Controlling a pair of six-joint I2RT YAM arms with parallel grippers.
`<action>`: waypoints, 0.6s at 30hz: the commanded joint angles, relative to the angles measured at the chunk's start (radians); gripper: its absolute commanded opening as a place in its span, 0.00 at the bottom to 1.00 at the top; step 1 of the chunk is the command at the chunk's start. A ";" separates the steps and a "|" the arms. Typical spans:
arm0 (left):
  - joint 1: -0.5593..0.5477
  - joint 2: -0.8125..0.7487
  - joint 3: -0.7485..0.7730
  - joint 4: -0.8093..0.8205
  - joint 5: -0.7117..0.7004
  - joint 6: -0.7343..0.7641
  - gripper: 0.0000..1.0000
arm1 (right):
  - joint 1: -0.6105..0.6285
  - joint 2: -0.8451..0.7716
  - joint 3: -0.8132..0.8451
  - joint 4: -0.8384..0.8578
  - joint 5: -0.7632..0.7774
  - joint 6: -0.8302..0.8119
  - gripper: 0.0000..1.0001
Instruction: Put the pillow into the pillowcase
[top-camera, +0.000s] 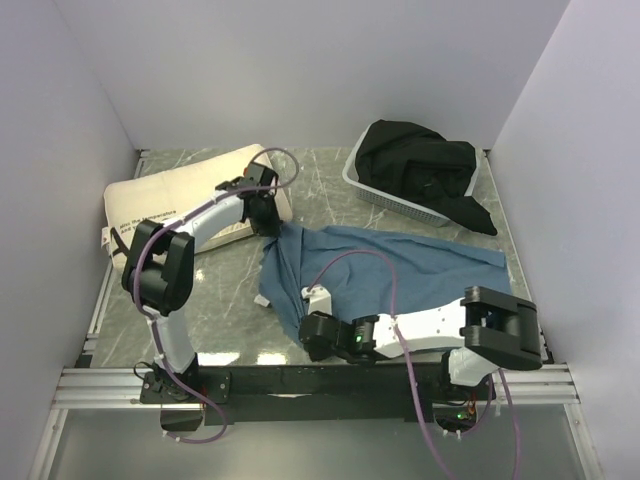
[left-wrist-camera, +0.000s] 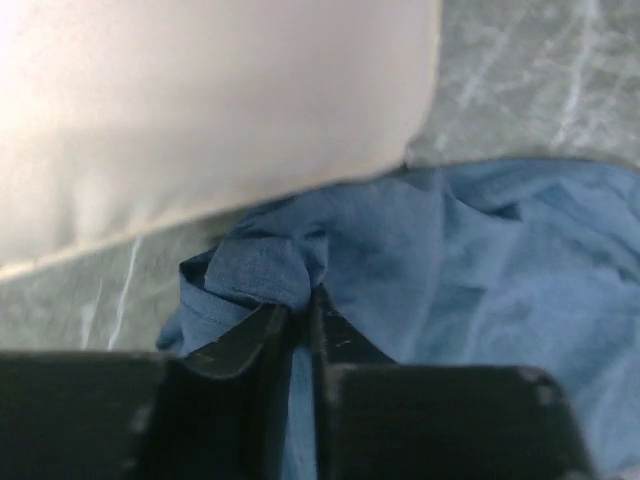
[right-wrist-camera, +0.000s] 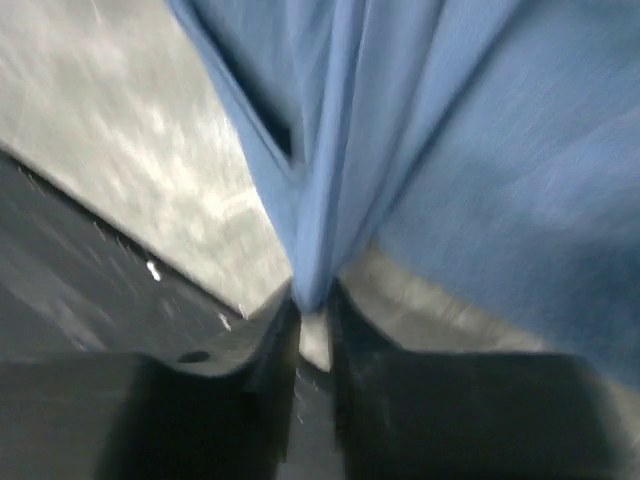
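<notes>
I noted the left arm (top-camera: 215, 222) rising from its base at the near-left corner. It folded at the elbow and reached forward toward the middle of the surface (top-camera: 330, 190), with the wrist pitched down. The left pincer (left-wrist-camera: 300, 305) was clamped on a bunched corner of the pillowcase (left-wrist-camera: 480, 270). Its fingers were almost together with blue fabric between them, just beside the pillow (left-wrist-camera: 200, 110).

The right arm (top-camera: 430, 325) lay low along the near edge, forearm pointing left. The right pincer (right-wrist-camera: 312, 300) was clamped on a narrow fold at the near-left hem of the same pillowcase.

The pillowcase lay spread and wrinkled from the centre of the surface toward the right edge. The pillow lay in the far-left corner, outside the pillowcase. A line of dark print ran along the pillow near the left edge; I could not read it. A basket (top-camera: 365, 185) holding black cloth (top-camera: 420, 165) stood in the far-right corner.
</notes>
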 joint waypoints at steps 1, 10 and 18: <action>0.003 -0.080 -0.106 0.313 -0.045 -0.006 0.24 | 0.034 0.019 0.051 -0.107 -0.101 -0.017 0.32; 0.003 -0.198 -0.126 0.312 0.031 0.000 0.73 | 0.029 -0.116 0.129 -0.231 -0.049 -0.046 0.54; 0.002 -0.267 -0.109 0.273 0.042 0.017 0.86 | -0.136 -0.197 0.263 -0.275 -0.053 -0.176 0.55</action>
